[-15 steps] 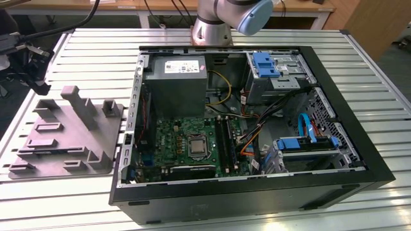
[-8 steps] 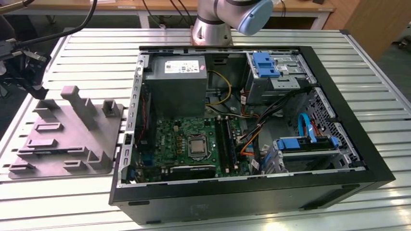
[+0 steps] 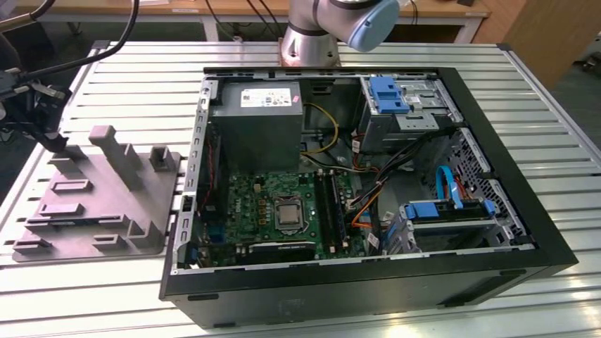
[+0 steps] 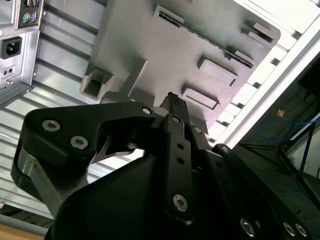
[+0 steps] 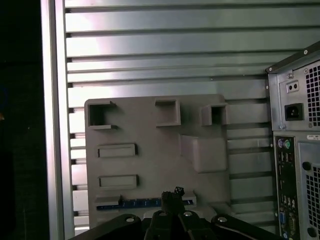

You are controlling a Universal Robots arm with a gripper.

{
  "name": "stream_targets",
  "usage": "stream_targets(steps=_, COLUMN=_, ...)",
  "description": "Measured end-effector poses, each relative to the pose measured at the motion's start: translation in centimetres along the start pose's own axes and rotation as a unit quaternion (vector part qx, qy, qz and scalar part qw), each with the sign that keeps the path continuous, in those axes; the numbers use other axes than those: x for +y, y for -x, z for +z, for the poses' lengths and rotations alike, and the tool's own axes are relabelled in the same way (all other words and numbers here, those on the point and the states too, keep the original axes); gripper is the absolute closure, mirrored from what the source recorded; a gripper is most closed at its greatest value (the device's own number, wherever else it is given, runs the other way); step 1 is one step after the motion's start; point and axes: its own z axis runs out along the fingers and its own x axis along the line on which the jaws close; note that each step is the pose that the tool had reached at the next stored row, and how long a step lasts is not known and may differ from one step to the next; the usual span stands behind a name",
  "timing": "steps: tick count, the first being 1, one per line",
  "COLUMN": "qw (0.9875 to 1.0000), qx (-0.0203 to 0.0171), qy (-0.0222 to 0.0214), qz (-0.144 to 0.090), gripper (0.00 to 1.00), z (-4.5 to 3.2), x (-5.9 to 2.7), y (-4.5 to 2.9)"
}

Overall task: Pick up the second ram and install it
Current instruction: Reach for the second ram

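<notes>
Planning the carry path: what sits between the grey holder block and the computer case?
Nothing stands there. In the first wrist view, a bare strip of slatted table separates the grey holder block from the computer case.

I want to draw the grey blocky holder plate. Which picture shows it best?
First wrist view: the grey blocky holder plate faces the camera squarely. The exterior view shows it slanted; the second wrist view, partly behind the gripper.

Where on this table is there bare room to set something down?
Free: the table slats beyond the grey fixture, and the strip between the computer case and the table's edge on the exterior view's right. Crowded: inside the case and on the fixture.
</notes>
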Motion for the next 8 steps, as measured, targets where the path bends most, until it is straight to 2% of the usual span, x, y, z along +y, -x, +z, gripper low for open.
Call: stream_targets(steps=8, qw=1.0, qx=0.0, qy=0.0, qz=0.0, gripper=0.9, z=0.59, x=-0.49, y=-0.41)
